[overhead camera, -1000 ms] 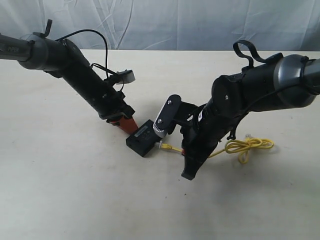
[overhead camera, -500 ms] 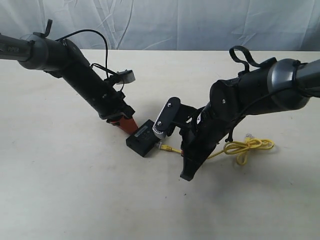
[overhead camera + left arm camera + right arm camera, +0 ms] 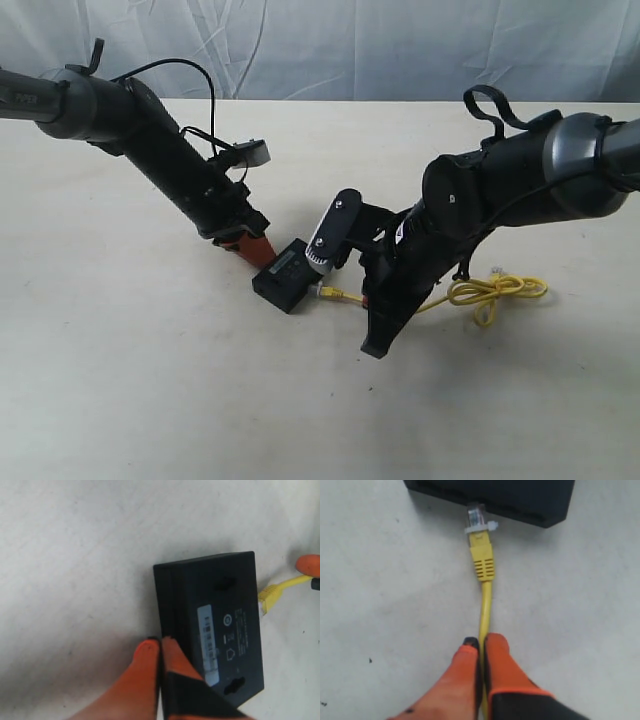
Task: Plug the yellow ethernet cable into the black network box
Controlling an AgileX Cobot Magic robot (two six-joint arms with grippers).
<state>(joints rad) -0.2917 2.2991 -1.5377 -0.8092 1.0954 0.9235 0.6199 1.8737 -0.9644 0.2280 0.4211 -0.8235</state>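
Observation:
The black network box (image 3: 283, 276) lies flat on the beige table, pale label up. My left gripper (image 3: 250, 250) is shut and empty, its orange fingertips pressed against the box's (image 3: 210, 615) long edge. My right gripper (image 3: 368, 298) is shut on the yellow ethernet cable (image 3: 484, 600) a short way behind the plug. The clear plug (image 3: 477, 514) points at the box's (image 3: 495, 492) side face and its tip touches it; most of the plug still shows outside. The rest of the cable lies coiled (image 3: 497, 290) to the right. The plug's yellow boot (image 3: 271, 596) also shows in the left wrist view.
A wrinkled white cloth (image 3: 380, 45) hangs behind the table's far edge. Both dark arms slope down toward the middle, the right arm's (image 3: 500, 190) bulk standing over the cable's run. Bare tabletop (image 3: 150, 380) lies in front.
The right arm swayed slightly to the left and came back; the plug stays at the box's side. The left arm and the box have not moved.

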